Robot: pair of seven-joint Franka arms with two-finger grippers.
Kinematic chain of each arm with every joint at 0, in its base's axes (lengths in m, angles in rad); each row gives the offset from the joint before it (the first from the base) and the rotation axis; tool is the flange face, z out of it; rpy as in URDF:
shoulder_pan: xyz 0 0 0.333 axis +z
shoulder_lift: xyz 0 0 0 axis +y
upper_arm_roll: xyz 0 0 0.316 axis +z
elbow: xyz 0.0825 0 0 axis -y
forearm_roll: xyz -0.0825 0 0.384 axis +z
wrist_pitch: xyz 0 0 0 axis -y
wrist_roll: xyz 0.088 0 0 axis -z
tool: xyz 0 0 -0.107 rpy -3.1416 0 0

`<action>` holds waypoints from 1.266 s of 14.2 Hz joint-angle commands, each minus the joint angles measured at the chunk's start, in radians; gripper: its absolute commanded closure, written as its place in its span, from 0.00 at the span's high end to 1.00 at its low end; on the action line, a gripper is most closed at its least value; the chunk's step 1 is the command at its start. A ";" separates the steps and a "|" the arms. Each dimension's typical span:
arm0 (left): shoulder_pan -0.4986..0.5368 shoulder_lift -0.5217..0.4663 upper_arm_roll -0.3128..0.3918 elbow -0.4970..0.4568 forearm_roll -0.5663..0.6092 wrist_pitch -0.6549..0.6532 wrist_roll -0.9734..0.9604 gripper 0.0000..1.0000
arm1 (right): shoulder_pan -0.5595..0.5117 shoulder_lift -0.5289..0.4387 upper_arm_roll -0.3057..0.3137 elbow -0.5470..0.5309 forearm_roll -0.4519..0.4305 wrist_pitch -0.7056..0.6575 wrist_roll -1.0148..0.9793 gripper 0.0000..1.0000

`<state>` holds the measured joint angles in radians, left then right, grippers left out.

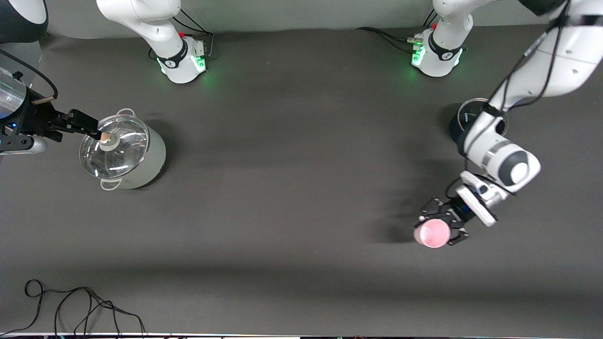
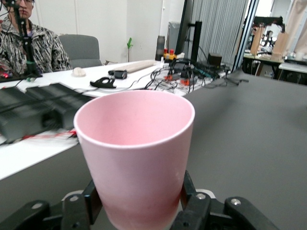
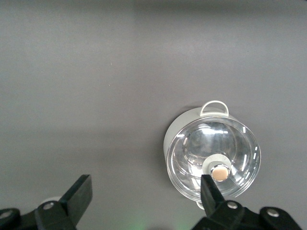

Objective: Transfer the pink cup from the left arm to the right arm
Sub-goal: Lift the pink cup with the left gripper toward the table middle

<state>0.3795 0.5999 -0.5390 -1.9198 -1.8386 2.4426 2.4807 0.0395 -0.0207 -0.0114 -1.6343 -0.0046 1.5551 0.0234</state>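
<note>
Clamped upright in the left gripper [image 1: 440, 225]: the pink cup [image 1: 432, 233], over bare table [image 1: 292, 197]. Spread open above a lidded pot [image 1: 123, 151]: the right gripper [image 1: 85, 123].

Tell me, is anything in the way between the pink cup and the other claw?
Nothing visible. The left claw holds the cup; bare table lies between it and the right claw, which is open over the pot.

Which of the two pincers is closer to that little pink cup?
The left. The left pincer is shut on the pink cup; the right pincer hangs open over the lidded pot at the right arm's end.
</note>
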 commanded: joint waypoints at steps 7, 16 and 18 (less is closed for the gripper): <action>0.006 -0.299 -0.481 -0.085 -0.321 0.475 -0.117 0.56 | 0.008 -0.005 0.004 0.021 0.009 -0.055 0.207 0.98; -0.136 -0.298 -0.576 0.061 -0.323 0.759 -0.198 0.57 | 0.296 0.036 0.031 0.198 0.245 -0.164 1.224 0.94; -0.140 -0.298 -0.575 0.064 -0.323 0.760 -0.207 0.57 | 0.350 0.100 0.031 0.285 0.303 -0.155 1.428 0.94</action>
<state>0.2565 0.3118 -1.1258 -1.8732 -2.1427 3.1816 2.2824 0.3454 -0.0049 0.0317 -1.4639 0.2413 1.4141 1.2783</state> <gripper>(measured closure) 0.339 0.062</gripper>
